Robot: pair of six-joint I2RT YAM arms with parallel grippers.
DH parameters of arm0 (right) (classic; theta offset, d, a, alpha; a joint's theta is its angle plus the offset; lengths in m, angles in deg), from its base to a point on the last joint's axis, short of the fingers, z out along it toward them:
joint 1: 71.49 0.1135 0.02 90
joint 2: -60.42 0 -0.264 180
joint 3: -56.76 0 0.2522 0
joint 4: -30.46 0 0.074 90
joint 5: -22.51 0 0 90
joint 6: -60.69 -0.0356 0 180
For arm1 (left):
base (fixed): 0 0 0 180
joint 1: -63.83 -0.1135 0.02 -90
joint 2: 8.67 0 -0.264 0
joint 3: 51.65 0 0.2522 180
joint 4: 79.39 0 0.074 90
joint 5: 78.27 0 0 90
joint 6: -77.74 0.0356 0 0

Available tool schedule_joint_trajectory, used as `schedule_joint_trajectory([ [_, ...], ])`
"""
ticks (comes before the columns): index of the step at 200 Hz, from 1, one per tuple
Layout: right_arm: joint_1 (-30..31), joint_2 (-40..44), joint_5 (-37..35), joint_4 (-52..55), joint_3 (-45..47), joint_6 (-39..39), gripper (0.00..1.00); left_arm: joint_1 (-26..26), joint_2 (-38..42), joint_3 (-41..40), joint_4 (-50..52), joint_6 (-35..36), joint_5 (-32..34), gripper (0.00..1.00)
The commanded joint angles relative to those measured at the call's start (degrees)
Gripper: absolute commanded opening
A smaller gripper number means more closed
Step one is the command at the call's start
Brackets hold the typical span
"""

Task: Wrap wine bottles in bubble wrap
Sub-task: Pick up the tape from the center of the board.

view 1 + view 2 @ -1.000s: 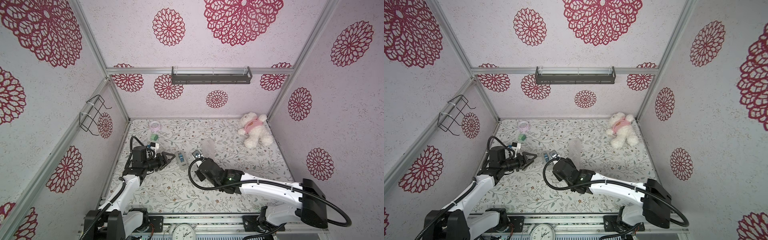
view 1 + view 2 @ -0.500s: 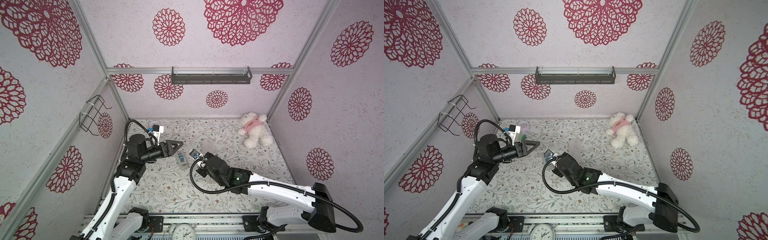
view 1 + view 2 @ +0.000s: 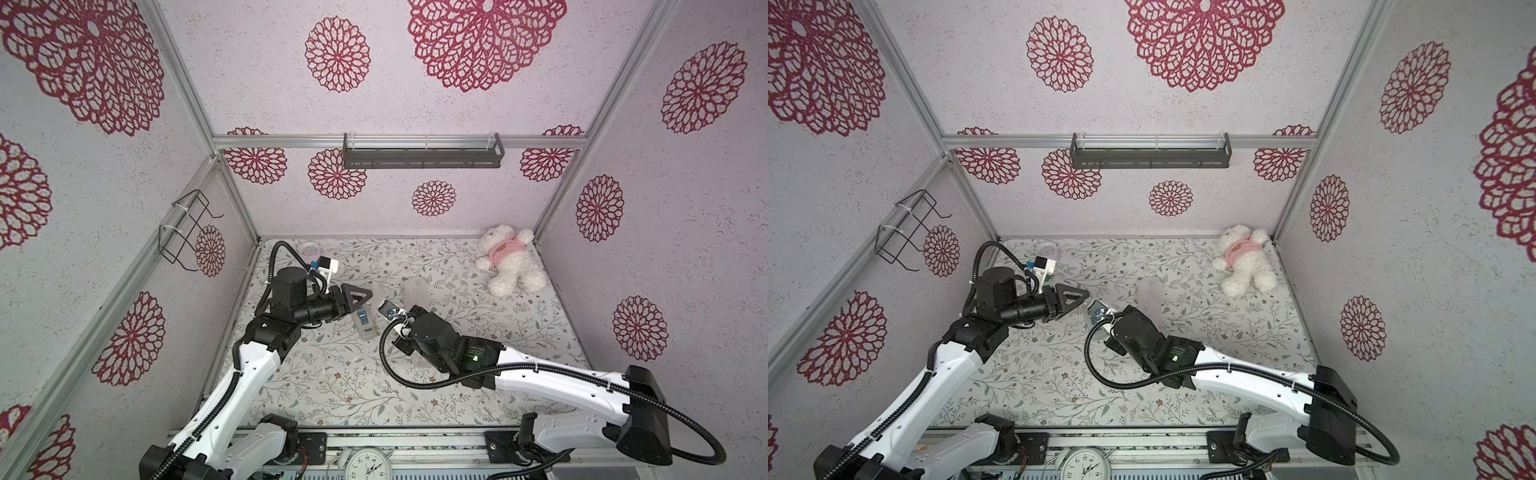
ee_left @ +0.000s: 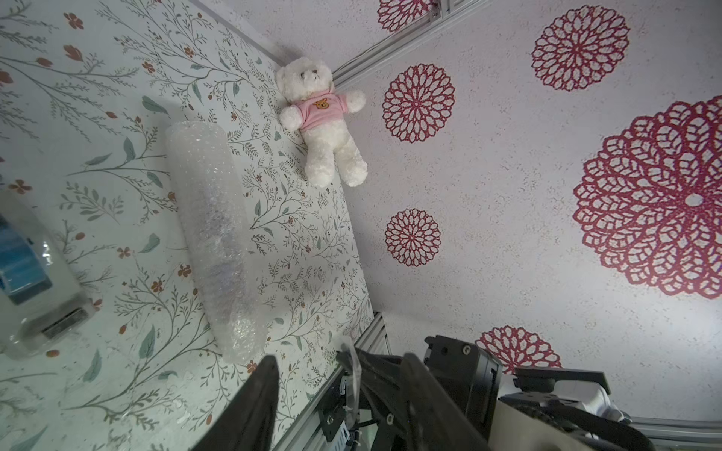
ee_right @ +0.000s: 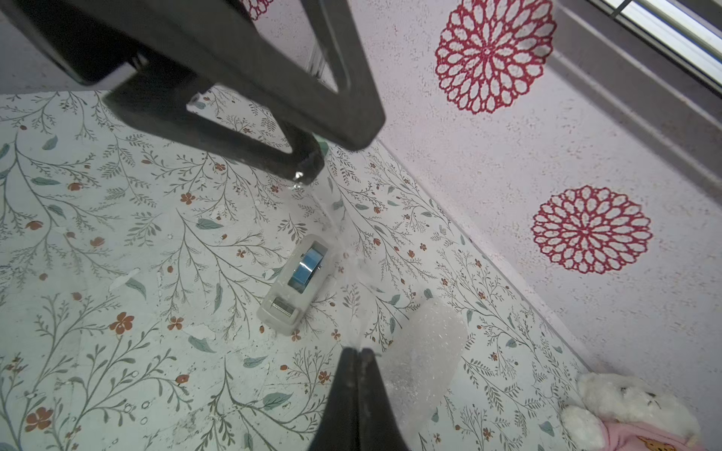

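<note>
Centrally on the pale floral-patterned desk [image 3: 332, 374] lies the whitish, crinkly rolled tube of bubble wrap [image 3: 417, 293]. It rests flat on its side between the white-grey tape dispenser with a blue roll [image 3: 363, 323] and the white teddy bear in a pink shirt [image 3: 511, 266], touching neither. A faint purplish shade shows through its middle in the left wrist view, but the bottle's outline cannot be made out. The left tool [image 3: 369, 295] hovers over the desk near the dispenser, its dark triangular fingers [image 5: 234, 47] moderately apart. The right tool [image 5: 357, 353] is pinched tight on a thin clear tape strip [image 5: 340, 234], which stretches across to the tip of one left finger.
</note>
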Motion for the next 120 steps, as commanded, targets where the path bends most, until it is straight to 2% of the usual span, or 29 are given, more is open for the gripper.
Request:
schedule_joint_trajectory([
  [1, 0.3, -0.2, -0.2, -1.3, -0.5, 0.6, 0.0, 1.1, -1.1, 0.9, -0.3, -1.4, -0.2, 0.52],
  [28, 0.3, -0.5, 0.0, -1.3, -0.5, 0.5, 0.0, 1.9, -2.0, 0.9, -0.2, -1.3, -0.1, 0.51],
  [43, 0.2, -0.8, -0.1, -1.2, -0.6, 0.3, 0.0, 2.0, -2.0, 1.0, -0.2, -1.3, -0.1, 0.48],
  [85, 0.2, -0.8, -0.3, -0.5, -0.5, 0.2, 0.0, 2.0, -2.0, 1.0, 0.3, -1.0, -0.2, 0.31],
  [120, 0.2, -0.8, -0.3, -0.1, -0.3, 0.7, 0.0, 2.0, -2.0, 1.3, 1.5, -0.4, 0.1, 0.22],
])
